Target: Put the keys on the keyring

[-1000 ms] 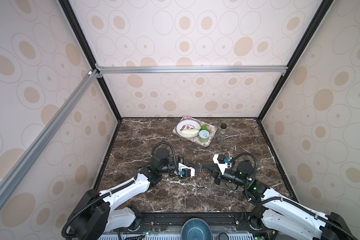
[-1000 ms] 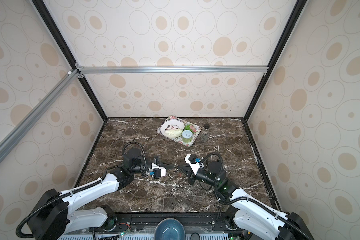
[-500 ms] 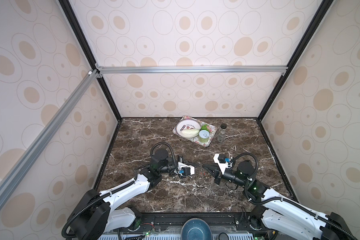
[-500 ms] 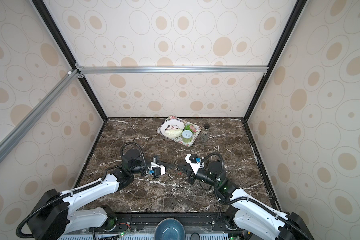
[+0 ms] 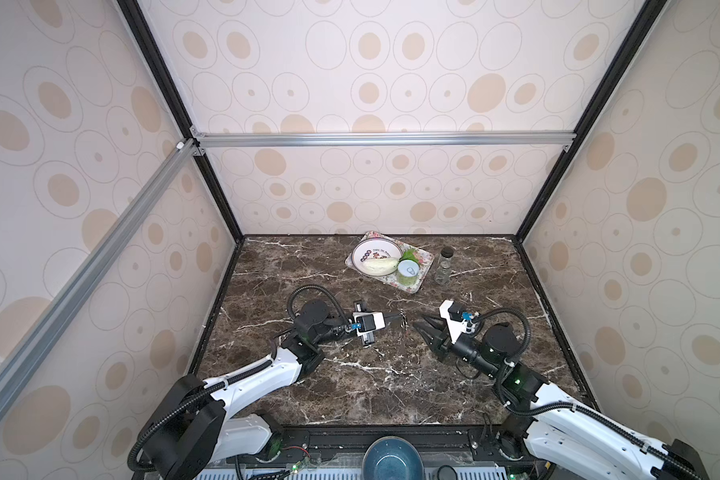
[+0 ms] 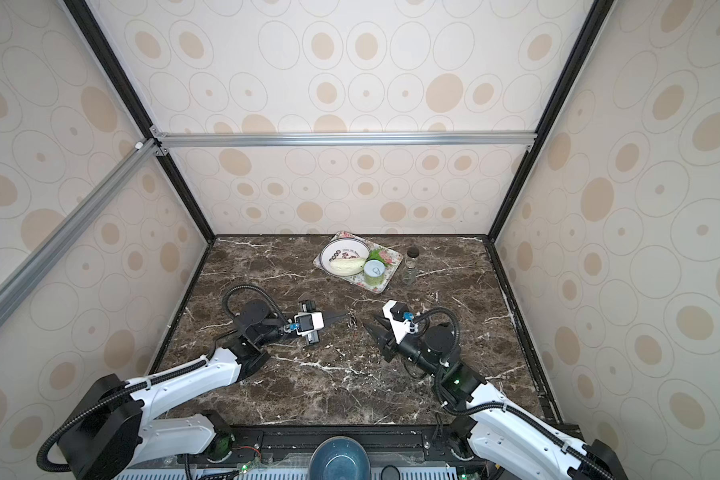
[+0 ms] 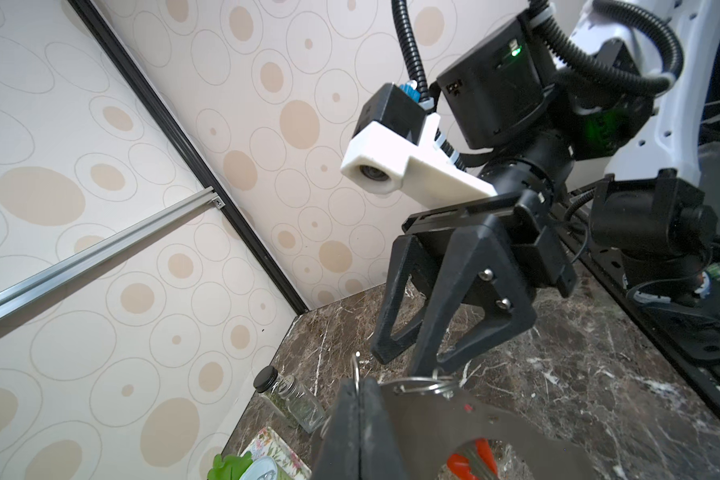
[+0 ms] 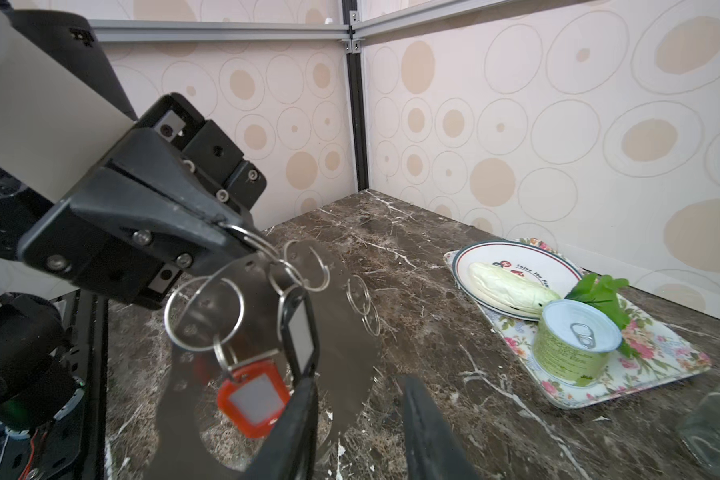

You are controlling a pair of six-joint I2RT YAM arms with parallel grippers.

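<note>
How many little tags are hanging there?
2. The red plastic tag hangs lowest from the flat grey metal keyring. The black tag with a white label hangs right beside it, a bit higher. The keyring could hide more behind it.

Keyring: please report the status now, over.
Left gripper shut on keyring. Right gripper open, beside it. Black-tag key and red-tag key hang from its rings. Tray far behind, not in the way.

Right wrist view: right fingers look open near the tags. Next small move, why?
Probably back the right gripper off: its fingers hold nothing, and the black tag and red tag hang from rings on the keyring, which the left gripper clamps.
</note>
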